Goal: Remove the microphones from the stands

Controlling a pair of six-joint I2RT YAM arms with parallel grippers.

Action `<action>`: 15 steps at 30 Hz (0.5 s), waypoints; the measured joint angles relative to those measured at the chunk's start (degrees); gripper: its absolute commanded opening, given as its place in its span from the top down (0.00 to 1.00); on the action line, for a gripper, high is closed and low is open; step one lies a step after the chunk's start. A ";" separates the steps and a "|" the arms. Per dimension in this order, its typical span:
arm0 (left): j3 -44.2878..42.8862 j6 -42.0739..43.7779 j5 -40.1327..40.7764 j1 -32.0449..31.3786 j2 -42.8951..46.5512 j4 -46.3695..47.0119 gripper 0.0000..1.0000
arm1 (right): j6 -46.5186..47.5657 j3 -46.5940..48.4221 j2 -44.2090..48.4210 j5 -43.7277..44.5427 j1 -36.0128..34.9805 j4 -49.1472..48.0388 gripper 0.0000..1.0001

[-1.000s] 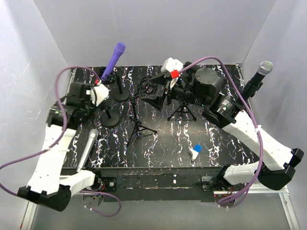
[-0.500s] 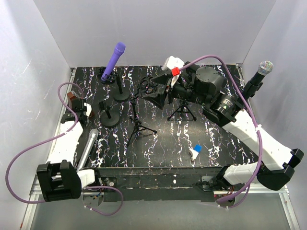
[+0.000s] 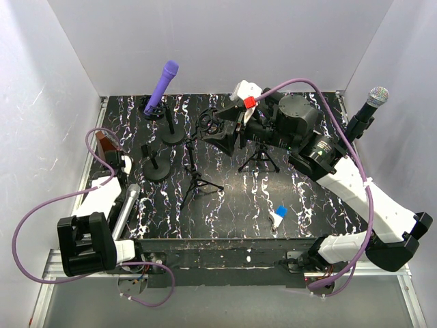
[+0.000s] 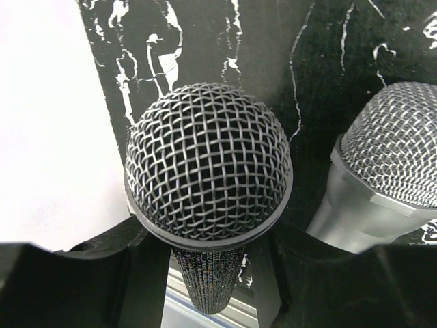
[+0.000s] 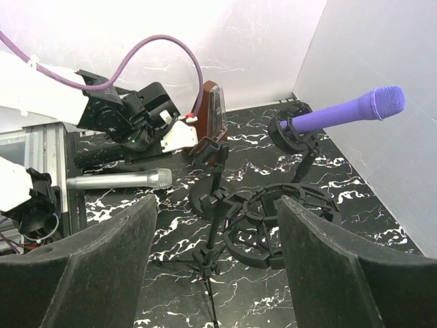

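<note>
We're setting the microphone [image 4: 208, 160] down at the counter [image 3: 307, 198] edge, left hand [image 4: 212, 273] clenched on it, right hand [image 5: 217, 205] released.

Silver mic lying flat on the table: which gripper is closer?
Left. The left gripper, shut on a mesh-headed microphone, is just beside the silver microphone; the right gripper, open, is well away at the black shock mount.

The desk [image 3: 321, 198] is glossy black with white marble-like veins. The dark microphone [image 4: 208, 160] has a woven wire-mesh head with a dull metal sheen. At its 3 o'clock, the silver microphone [image 4: 392, 143] has a smooth satin body. The purple microphone [image 3: 162, 85], at the desk's 11 o'clock, looks matt.
</note>
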State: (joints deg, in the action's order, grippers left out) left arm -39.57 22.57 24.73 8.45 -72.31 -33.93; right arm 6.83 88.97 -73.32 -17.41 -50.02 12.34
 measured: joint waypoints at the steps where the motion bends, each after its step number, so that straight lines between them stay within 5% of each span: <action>1: 0.57 0.31 -0.31 0.00 -0.04 0.50 0.72 | 0.00 0.00 0.00 -0.15 0.04 0.00 0.23; 15: 3.91 2.12 -2.54 0.07 -0.39 2.69 0.54 | -1.09 -0.79 -0.02 -1.07 0.15 -0.74 0.23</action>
State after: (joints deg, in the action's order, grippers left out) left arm -35.66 24.69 22.20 8.51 -72.71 -31.24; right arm 5.74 88.18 -73.34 -18.48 -49.87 11.60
